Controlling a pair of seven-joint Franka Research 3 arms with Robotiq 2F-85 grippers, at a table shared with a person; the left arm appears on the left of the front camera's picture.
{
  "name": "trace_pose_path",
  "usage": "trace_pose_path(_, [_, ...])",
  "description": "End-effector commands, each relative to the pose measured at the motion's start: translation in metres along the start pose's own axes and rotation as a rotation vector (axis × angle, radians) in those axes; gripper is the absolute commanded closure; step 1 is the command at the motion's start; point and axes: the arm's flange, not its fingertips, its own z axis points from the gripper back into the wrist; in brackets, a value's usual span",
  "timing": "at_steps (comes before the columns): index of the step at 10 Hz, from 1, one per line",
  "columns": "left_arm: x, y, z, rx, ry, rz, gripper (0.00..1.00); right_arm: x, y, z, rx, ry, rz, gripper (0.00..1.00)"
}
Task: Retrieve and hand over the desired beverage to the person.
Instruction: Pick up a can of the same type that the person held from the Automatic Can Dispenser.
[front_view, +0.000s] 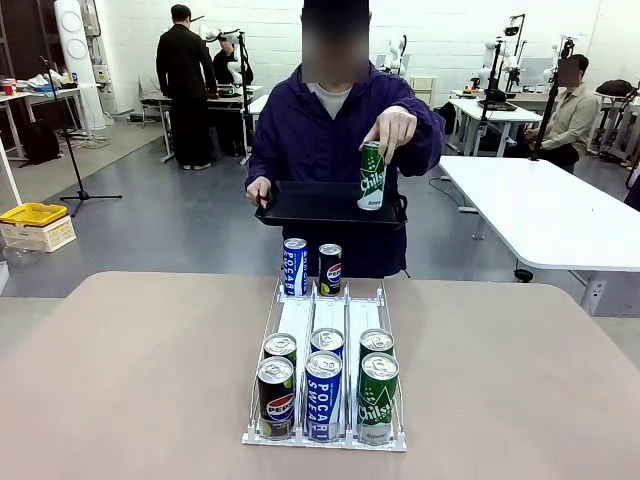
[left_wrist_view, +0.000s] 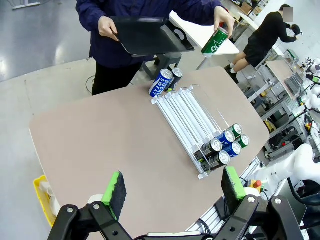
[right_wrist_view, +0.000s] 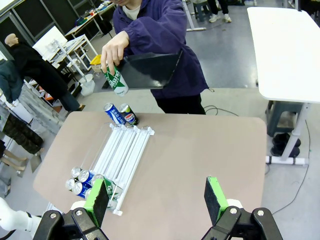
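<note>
Table (front_view: 130, 380) lay far below left end effector (left_wrist_view: 173, 189) and right end effector (right_wrist_view: 157, 198), both wide, empty; person (front_view: 320, 130) showed green can (front_view: 372, 175); grasping matching can (front_view: 378, 395) likely next.

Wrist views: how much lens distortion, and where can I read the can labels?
Front view: even light, soft shadows, sharp; labels on the front cans in the rack read clearly. Left wrist view: wide-angle bend curves the table edge, scene tilted, cans small. Right wrist view: same bend; the green can in the person's hand partly legible.

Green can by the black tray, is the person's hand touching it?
Touching. The front view shows the person's hand closed around the top of the green can, holding it up.
</note>
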Motion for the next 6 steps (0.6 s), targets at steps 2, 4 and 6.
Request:
trace_pose_path(2, [0.0012, 0.0008, 0.0011, -0.013, -0.009, -0.02, 0.0, 0.0019, -0.002, -0.0023, 0.014, -0.01, 0.001, 0.0])
trace_pose_path(4, [0.0012, 0.0008, 0.0011, -0.013, -0.009, -0.02, 0.0, 0.0019, -0.002, -0.0023, 0.014, -0.01, 0.001, 0.0])
trace_pose_path(6, [0.0012, 0.0008, 0.0011, -0.013, -0.009, -0.02, 0.0, 0.0019, -0.002, -0.0023, 0.014, -0.01, 0.001, 0.0])
